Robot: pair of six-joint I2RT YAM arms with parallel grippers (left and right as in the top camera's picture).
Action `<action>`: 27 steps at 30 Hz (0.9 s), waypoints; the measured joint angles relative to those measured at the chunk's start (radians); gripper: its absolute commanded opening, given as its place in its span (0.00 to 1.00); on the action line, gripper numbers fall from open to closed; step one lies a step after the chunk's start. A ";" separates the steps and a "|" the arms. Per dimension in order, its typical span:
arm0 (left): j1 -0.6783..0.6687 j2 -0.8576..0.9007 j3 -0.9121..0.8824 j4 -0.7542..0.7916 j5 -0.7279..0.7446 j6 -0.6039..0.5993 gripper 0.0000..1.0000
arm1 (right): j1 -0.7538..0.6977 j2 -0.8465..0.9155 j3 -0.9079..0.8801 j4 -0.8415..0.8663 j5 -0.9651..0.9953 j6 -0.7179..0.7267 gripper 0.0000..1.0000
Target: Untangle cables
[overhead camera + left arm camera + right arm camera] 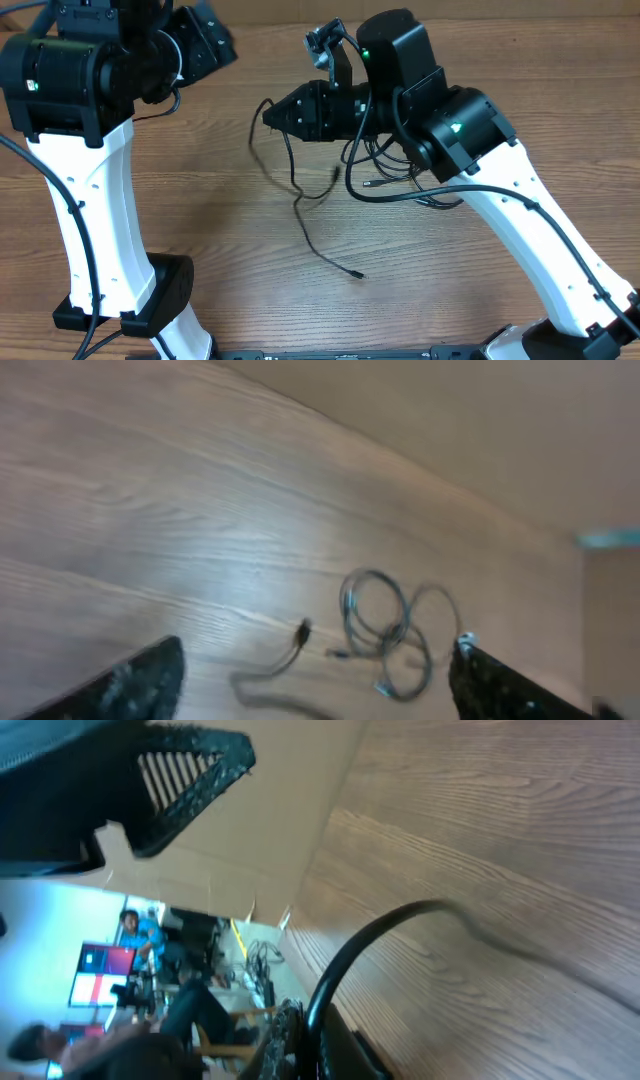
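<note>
Several thin black cables (383, 172) lie in a loose tangle on the wooden worktop (200, 210), partly hidden under the right arm's wrist. One separate cable hangs from the right gripper toward the near edge and ends in a small plug (358, 273) that lies well apart from the rest. The right gripper (270, 112) points toward the left arm, just beside the tangle. Its wrist view shows its fingers closed together, with a cable curving up from between them. The left gripper (318, 650) hangs over the far left of the worktop, well apart from the cables, its fingers spread wide with nothing between them.
</note>
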 measured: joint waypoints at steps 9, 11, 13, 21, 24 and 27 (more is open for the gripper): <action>0.000 0.000 0.000 0.000 0.209 0.361 0.70 | -0.092 0.000 0.000 -0.103 -0.119 -0.124 0.04; 0.000 0.000 0.000 0.000 0.227 0.427 0.72 | -0.117 0.000 0.000 -0.109 -0.176 -0.130 0.04; 0.000 0.000 -0.003 0.000 0.273 0.536 0.82 | -0.146 0.000 0.000 -0.108 -0.243 -0.134 0.04; -0.002 0.000 -0.082 0.003 0.487 0.796 1.00 | -0.276 0.000 0.000 -0.109 -0.462 -0.141 0.04; -0.008 0.000 -0.104 0.029 0.518 0.833 1.00 | -0.289 0.000 0.000 -0.109 -0.492 -0.143 0.04; -0.008 0.002 -0.109 0.037 0.537 0.855 1.00 | -0.289 0.000 0.000 -0.094 -0.509 -0.145 0.04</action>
